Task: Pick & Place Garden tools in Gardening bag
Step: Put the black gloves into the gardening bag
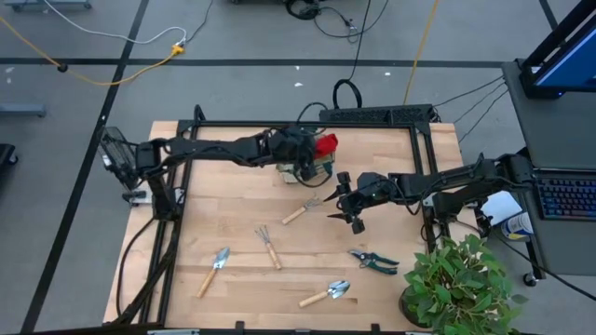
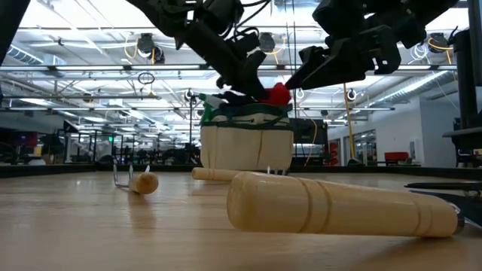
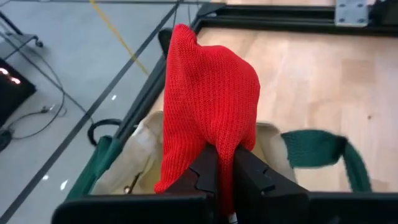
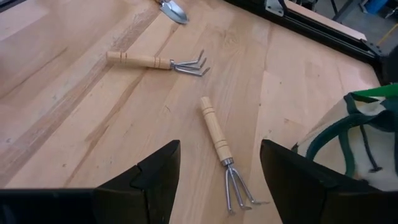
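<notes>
Left wrist view alone shows left gripper pinching red glove above gardening bag; right gripper gapes beside bag; overhead counts five tools on table.

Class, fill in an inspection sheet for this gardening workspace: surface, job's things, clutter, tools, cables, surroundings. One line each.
Surface: wooden table inside a black frame.
Job's things: gardening bag near the table's far edge; red knitted item held above it; two hand forks, two trowels and pruning shears lie loose on the table.
Clutter: potted plant at the near right corner.
Tools: left tool shut on the red knitted item over the bag; right tool open, hovering above the fork beside the bag.
Cables: yellow and black cables on the floor beyond the table.
Surroundings: keyboard on a desk to the right; grey floor.
</notes>
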